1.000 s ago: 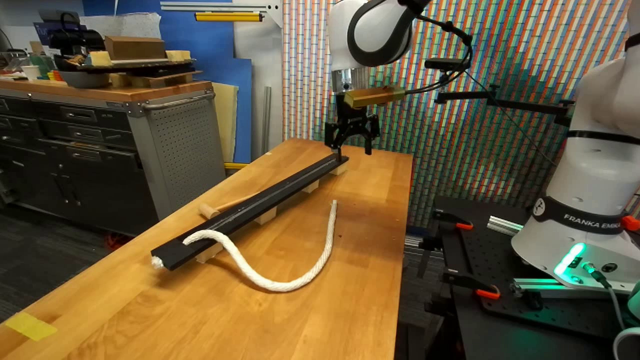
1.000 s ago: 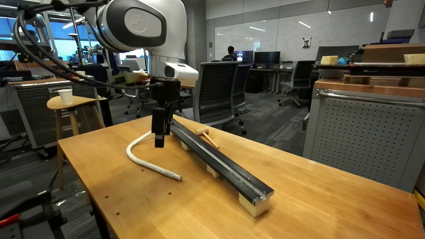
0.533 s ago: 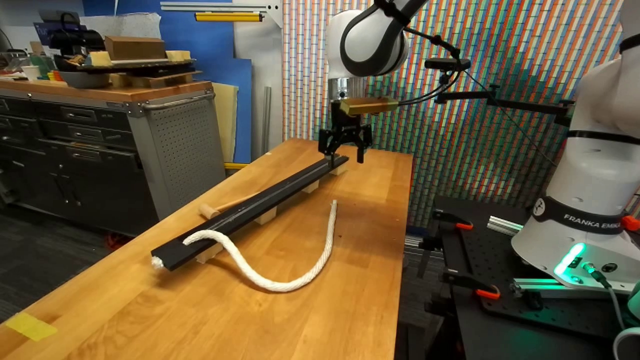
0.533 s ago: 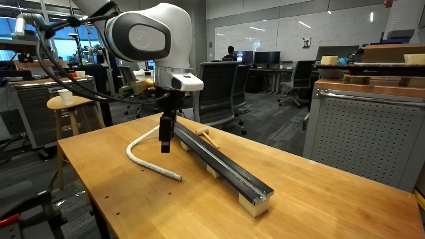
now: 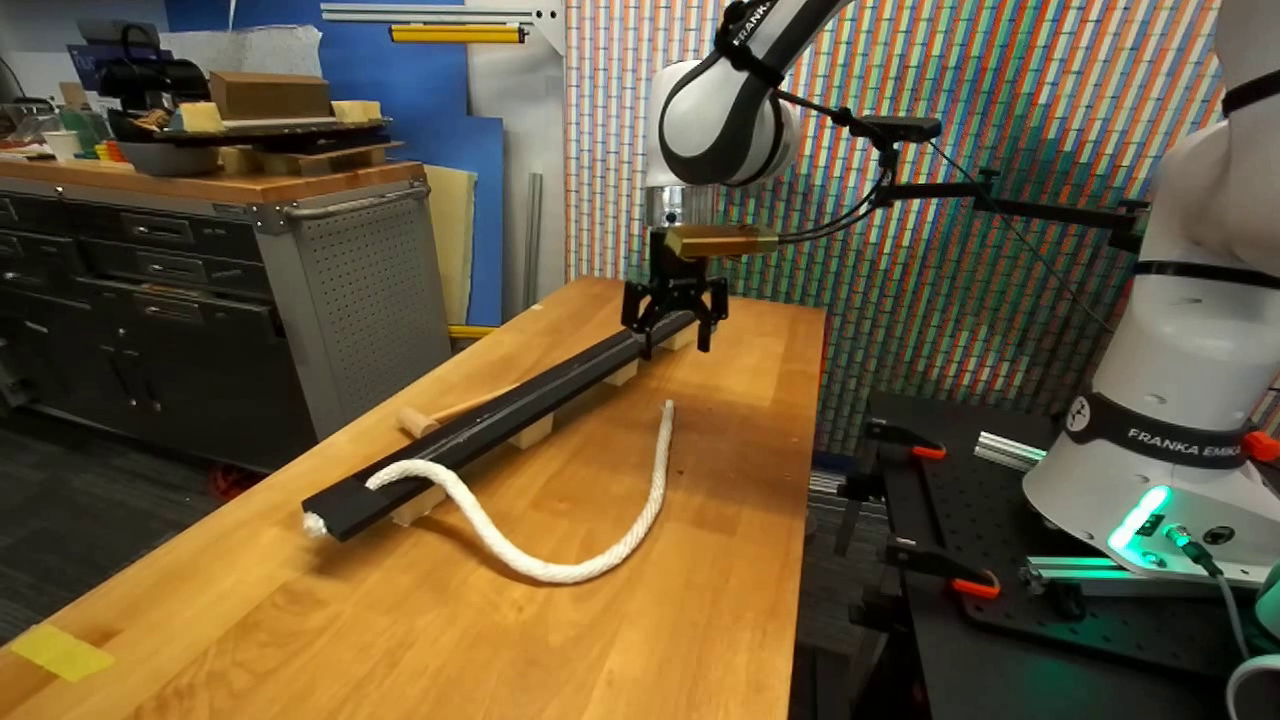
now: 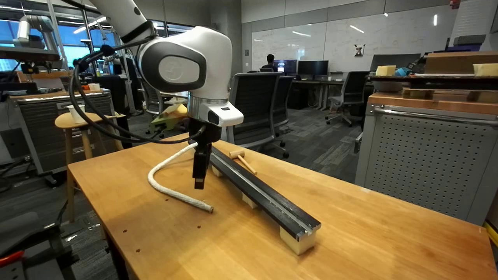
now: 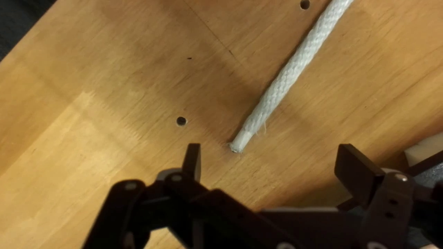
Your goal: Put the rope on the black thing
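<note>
Over the surface, our end effector hangs spread wide, empty, near the loose tip of the rope; far end's on the bar, rest on the surface. We should centre, twist square across the rope, descend clear of the bar, pinch behind the tip. Base band reads FRANKA EMIKA.

Cream-white rope in a loose S-curve, one end on the black bar (the other apart from it)
</note>
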### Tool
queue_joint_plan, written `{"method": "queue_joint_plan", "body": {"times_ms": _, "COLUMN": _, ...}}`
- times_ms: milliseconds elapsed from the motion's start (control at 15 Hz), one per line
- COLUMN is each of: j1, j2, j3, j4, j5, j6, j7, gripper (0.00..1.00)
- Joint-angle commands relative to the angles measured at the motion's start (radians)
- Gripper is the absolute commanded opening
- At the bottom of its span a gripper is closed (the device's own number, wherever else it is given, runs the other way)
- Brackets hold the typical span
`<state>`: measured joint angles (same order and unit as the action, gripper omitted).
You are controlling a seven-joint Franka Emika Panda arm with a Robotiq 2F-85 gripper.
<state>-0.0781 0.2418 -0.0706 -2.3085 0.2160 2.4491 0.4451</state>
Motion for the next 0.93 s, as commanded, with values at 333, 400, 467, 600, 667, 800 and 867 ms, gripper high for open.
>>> {"method": "queue_joint_plan", "body": {"times_ms": 333, "j1": 0.012, "j2": 0.104, "j3": -0.002, "j4": 0.056, "j5": 0.111, "j6": 0.103, "j7": 0.005, "gripper": 1.00}}
{"method": "queue_joint_plan", "body": {"times_ms": 400, "j1": 0.014, "j2": 0.113, "j3": -0.003, "j4": 0.054, "j5": 0.108, "j6": 0.111, "j7": 0.006, "gripper": 1.00}}
{"method": "queue_joint_plan", "body": {"times_ms": 467, "j1": 0.016, "j2": 0.123, "j3": -0.004, "j4": 0.050, "j5": 0.103, "j6": 0.122, "j7": 0.009, "gripper": 1.00}}
{"method": "queue_joint_plan", "body": {"times_ms": 600, "j1": 0.022, "j2": 0.150, "j3": -0.007, "j4": 0.054, "j5": 0.097, "j6": 0.134, "j7": 0.014, "gripper": 1.00}}
{"method": "queue_joint_plan", "body": {"times_ms": 667, "j1": 0.026, "j2": 0.169, "j3": -0.009, "j4": 0.061, "j5": 0.089, "j6": 0.137, "j7": 0.018, "gripper": 1.00}}
{"method": "queue_joint_plan", "body": {"times_ms": 800, "j1": 0.033, "j2": 0.192, "j3": -0.015, "j4": 0.066, "j5": 0.081, "j6": 0.146, "j7": 0.024, "gripper": 1.00}}
{"method": "queue_joint_plan", "body": {"times_ms": 867, "j1": 0.034, "j2": 0.201, "j3": -0.016, "j4": 0.068, "j5": 0.084, "j6": 0.146, "j7": 0.024, "gripper": 1.00}}
